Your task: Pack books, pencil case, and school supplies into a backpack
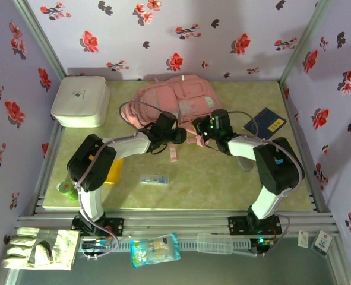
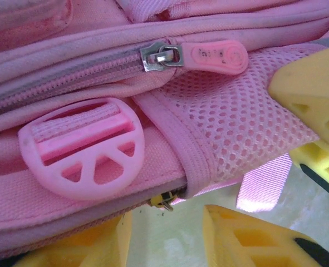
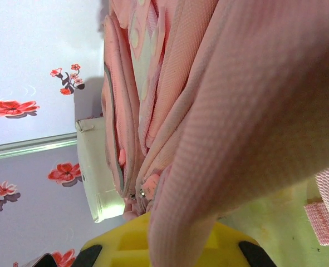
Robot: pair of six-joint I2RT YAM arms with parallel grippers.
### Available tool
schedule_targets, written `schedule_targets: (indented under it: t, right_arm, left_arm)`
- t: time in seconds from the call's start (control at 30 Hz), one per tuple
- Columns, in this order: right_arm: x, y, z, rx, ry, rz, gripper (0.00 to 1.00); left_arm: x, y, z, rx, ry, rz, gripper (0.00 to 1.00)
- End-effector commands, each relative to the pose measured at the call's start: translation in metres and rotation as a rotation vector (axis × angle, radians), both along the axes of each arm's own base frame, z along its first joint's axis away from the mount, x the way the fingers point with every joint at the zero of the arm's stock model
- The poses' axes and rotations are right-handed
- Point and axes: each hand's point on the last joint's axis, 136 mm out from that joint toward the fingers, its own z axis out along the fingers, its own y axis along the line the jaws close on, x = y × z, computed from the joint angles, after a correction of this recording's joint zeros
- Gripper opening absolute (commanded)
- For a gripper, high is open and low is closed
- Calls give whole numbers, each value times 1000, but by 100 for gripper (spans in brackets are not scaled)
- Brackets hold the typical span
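1. L end effector (image 1: 173, 135): yellow fingers (image 2: 314, 94) spread part-way, nothing betw. them. Bare bench (image 2: 164, 239) shows thru the gap. It sits at the near edge of the backpack (image 1: 175, 98).
2. R end effector (image 1: 206, 127): pressed together and looks to be pinching a fold of the backpack's pink cloth. In R wrist view the cloth drapes over its yellow finger and seems raised off the bench there.
3. Key relation: zip pull (image 2: 217, 55) lies just beyond the L fingers, up-frame in L wrist view, not touching. Its long axis runs along the zip line, approx crosswise to that view. L arm is nearer; R is taken up w/ the fold. Judgement: L needs a short reach fwd, jaws set across the pull's flat faces, then a tug along the zip.
4. Materials: pull = pink rubbery-looking tab on a metal slider (image 2: 160, 55); grey zip teeth closed left of the slider. Below it: round hard-plastic buckle (image 2: 80, 147) w/ webbing, open mesh pocket (image 2: 248, 119), woven strap (image 2: 261, 192). Backpack cloth is soft and floppy, prob. shifts if tugged unheld.
5. Further out on the bench, all outside the backpack: navy book (image 1: 265, 123) to its right, yellow book (image 1: 113, 172) under L arm, clear packet (image 1: 154, 179) mid-bench, green roll (image 1: 67, 189) near-left. White box (image 1: 80, 101) sits left of the backpack.
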Motion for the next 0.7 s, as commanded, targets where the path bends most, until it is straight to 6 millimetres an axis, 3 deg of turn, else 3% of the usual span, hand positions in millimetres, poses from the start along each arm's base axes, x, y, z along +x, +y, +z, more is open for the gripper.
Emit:
schedule_targets:
  t: [0.0, 0.2, 0.57, 0.67]
  right_arm:
    - [4, 17, 56, 72, -134, 60, 0]
    - [3, 16, 53, 66, -125, 56, 0]
    - [4, 15, 50, 60, -115, 51, 0]
    - [3, 14, 48, 57, -110, 47, 0]
  left_arm:
    - [13, -3, 12, 0, -94, 19, 38]
    - [19, -6, 23, -10, -153, 16, 31]
    - [24, 8, 18, 58, -182, 58, 21]
    - [23, 10, 15, 69, -180, 60, 14]
